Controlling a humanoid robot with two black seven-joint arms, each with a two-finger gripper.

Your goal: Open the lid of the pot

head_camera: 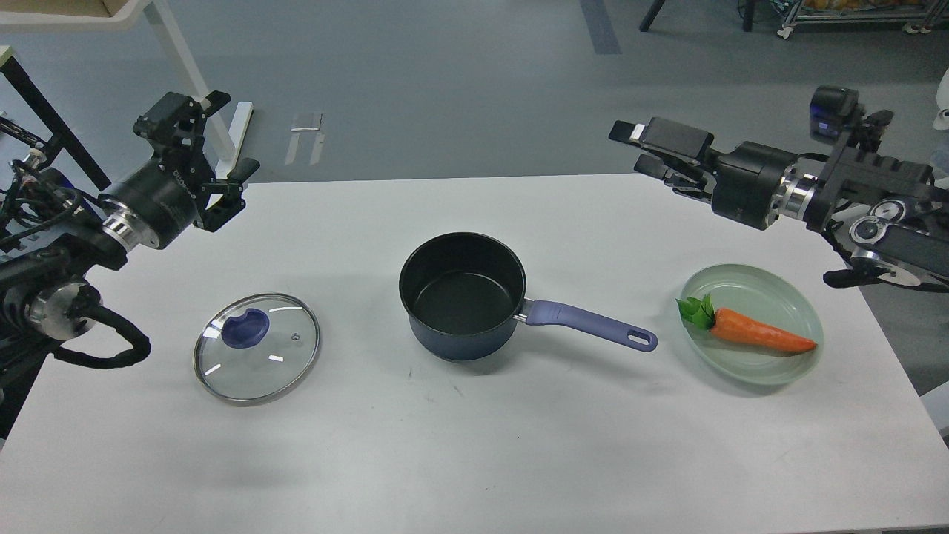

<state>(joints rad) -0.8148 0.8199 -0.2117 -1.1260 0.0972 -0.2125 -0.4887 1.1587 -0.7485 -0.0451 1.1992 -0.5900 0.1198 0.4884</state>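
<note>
The dark navy pot [461, 293] stands uncovered at the table's middle, its black inside showing and its purple handle [593, 327] pointing right. The glass lid [256, 347] lies flat on the table left of the pot, with its blue knob [245, 328] on it. My left gripper [221, 141] is open and empty, raised over the table's back left corner, well apart from the lid. My right gripper [639, 152] is open and empty, raised over the back right edge, far from the pot handle.
A pale green plate [764, 374] with an orange toy carrot [756, 334] sits right of the handle's end. The white table [474, 445] ends just behind both grippers. A white desk leg [189, 81] stands on the floor at the back left.
</note>
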